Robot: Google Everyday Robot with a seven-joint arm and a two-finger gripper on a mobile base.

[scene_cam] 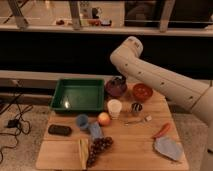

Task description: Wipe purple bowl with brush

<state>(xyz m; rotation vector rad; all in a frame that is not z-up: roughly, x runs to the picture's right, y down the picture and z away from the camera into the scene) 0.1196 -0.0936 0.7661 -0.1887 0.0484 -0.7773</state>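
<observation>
Reaching down from the right of the view, your white robot arm (150,75) ended with its gripper (118,81) high above the round dark purple-maroon bowl (114,91). The gripper was clenched. A dark shape sat at its tip, well above the bowl; whether that was a brush or the gripper's own parts, you could not tell from this view.

Noted around the gripper, all on the light wooden table (130,145):
- Just right of it: a round orange-red bowl (142,92), beside the purple one but apart from it.
- Just left of it: a green rectangular plastic tray (80,95), its right side close to the purple bowl.
- Directly nearer the camera: a white cup (114,108), upright; a small dark metal cup (136,107) to that cup's right.
- Further toward the camera: a round orange-yellow fruit (103,118), a small blue cup (82,121), a bunch of dark grapes (100,146).
- Well off to the near left: a flat black rectangular object (59,130).
- Well off to the near right: an orange elongated item (161,131) and a grey-blue cloth (167,148), lying flat.
</observation>
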